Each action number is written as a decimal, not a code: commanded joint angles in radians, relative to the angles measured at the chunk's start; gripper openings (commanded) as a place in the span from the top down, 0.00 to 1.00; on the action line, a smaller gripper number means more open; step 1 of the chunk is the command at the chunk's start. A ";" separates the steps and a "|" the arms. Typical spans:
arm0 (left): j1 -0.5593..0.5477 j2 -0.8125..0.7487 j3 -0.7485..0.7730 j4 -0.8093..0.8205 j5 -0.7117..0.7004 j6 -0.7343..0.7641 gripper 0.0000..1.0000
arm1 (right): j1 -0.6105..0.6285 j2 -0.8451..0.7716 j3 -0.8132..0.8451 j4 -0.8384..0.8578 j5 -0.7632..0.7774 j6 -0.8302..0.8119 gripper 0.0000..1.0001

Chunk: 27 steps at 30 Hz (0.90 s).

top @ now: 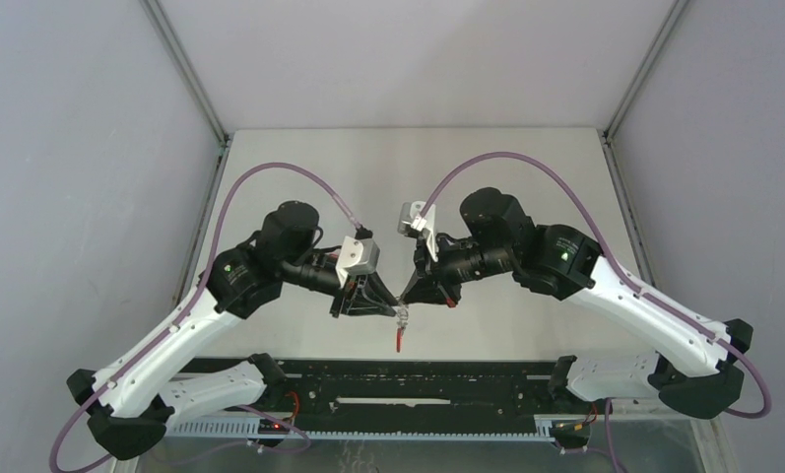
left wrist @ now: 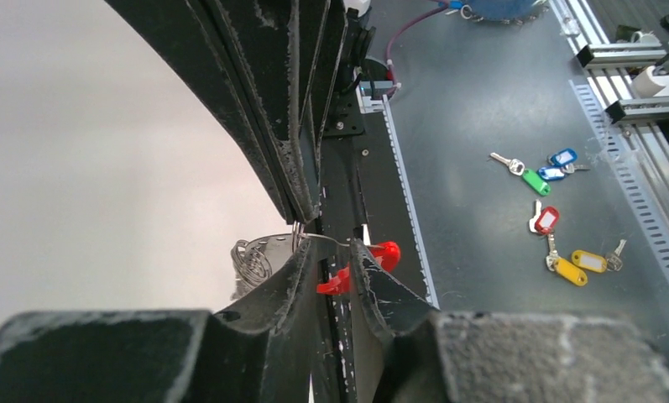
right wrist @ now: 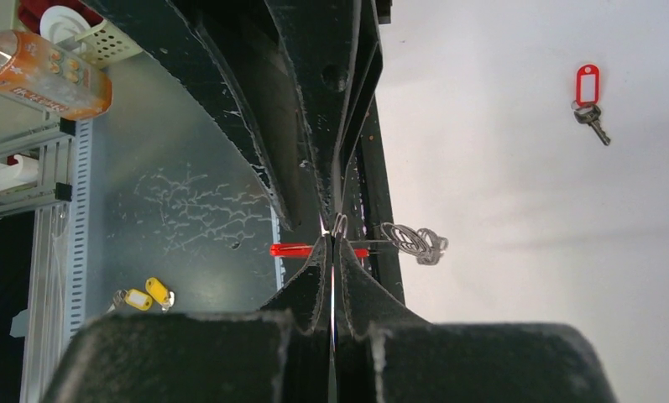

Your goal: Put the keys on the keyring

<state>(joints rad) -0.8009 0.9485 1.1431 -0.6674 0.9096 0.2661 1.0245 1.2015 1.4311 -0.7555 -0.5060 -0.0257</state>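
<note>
The keyring [right wrist: 415,243] can slip or twist away, because the right claw [right wrist: 332,239] is pressed together on its thin wire only, in the air near the tabletop [right wrist: 524,210] edge. The left claw [left wrist: 332,245] stands a little spread at the thin wire (gripping or not, I cannot tell). The red-tag key [right wrist: 588,92] lies well apart. Both arms reach inward, claws tip to tip.

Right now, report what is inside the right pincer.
The right pincer is shut on the red-and-silver keyring. A thin silver wire loop pokes from its tips. How much of the ring sits deeper inside is covered.
</note>
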 commanded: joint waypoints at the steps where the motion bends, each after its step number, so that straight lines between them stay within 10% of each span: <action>1: -0.010 -0.009 0.044 -0.022 -0.036 0.063 0.75 | 0.020 0.013 0.066 -0.024 0.001 -0.034 1.00; 11: -0.013 -0.030 0.081 -0.133 -0.088 0.131 0.76 | 0.025 0.035 0.088 -0.076 0.008 -0.052 1.00; 20: -0.013 -0.034 0.026 0.002 -0.100 0.018 0.50 | 0.041 0.082 0.146 -0.113 0.000 -0.064 1.00; 27: -0.013 -0.010 0.024 0.011 -0.068 0.003 0.63 | 0.049 0.096 0.163 -0.119 0.001 -0.071 1.00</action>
<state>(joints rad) -0.8097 0.9348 1.1641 -0.6933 0.8005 0.2951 1.0649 1.2953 1.5436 -0.8791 -0.4961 -0.0788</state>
